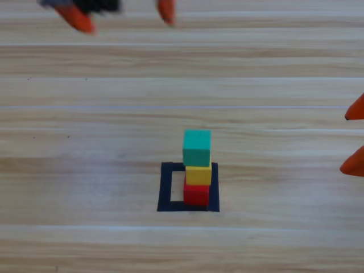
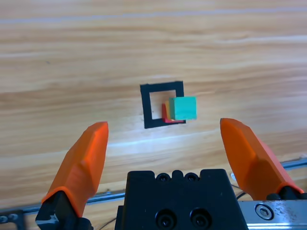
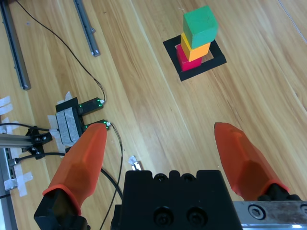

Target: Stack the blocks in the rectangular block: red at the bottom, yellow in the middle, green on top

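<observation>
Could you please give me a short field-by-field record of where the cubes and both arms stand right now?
stack order: red cube at the bottom, yellow cube in the middle, green cube on top
stack place: inside the black tape square, toward its right side
left tool: open, at the top edge, far from the stack
right tool: open, at the right edge, clear of the stack
task state: the stack looks finished

The high view looks at a slant onto the table. Both wrist views look from well back over it, sharing the stacked blocks in the tape square.
</observation>
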Robot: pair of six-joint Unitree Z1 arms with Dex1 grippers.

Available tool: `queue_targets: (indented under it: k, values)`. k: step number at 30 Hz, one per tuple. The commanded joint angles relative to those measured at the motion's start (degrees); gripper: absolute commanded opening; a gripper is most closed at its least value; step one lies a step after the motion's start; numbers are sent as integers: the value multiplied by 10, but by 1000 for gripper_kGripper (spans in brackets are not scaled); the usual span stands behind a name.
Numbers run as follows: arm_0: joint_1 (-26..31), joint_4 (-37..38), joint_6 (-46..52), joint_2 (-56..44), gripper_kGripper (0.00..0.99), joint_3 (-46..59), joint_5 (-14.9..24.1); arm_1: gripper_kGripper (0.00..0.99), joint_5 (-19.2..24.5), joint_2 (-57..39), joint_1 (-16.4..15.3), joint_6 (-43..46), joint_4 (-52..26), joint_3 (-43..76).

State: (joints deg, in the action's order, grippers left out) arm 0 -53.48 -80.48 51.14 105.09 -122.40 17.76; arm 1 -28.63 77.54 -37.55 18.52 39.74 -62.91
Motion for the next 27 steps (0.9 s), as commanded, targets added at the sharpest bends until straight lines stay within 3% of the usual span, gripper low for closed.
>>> queue_targets:
  k: [1,4,7,14,27]
  values:
    - [-18,30,-119,-139,990,66,46,986,-5,2,14,3,-7,17]
    - [-18,167,-233,-204,990,204,35,986,-5,2,14,3,-7,17]
    - [-18,350,-318,-300,990,394,-20,986,-4,10,14,5,-7,17]
    - [-18,572,-376,-374,990,648,-95,986,-2,21,14,8,-7,14]
    - [-18,612,-402,-346,990,686,-106,986,-10,29,14,13,-8,13]
